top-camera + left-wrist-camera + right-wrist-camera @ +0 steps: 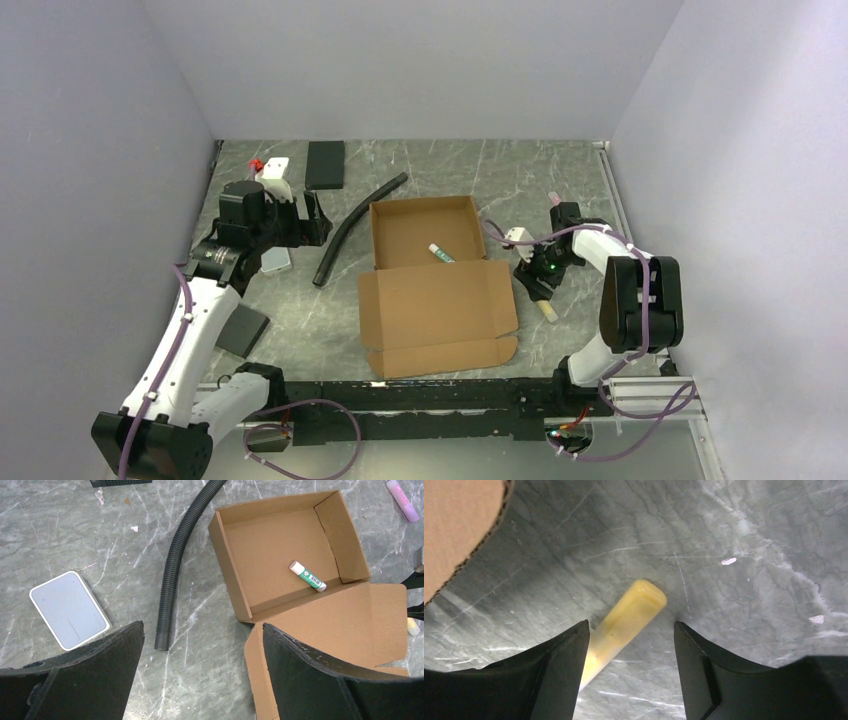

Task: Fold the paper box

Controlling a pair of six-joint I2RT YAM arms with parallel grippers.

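The paper box is brown cardboard and lies in the middle of the table. Its far half forms a walled tray, and its lid panel lies flat toward me with flaps spread. A green-and-white glue stick lies inside the tray. My left gripper hovers open high above the table, left of the box's tray, nothing between its fingers. My right gripper is low over the table right of the lid, open. A pale yellow stick lies between its fingers, close to the left fingertip.
A black corrugated hose curves left of the box. A white-rimmed grey pad lies further left, a dark pad nearer me. A black flat block sits at the back. A pink stick lies right of the tray.
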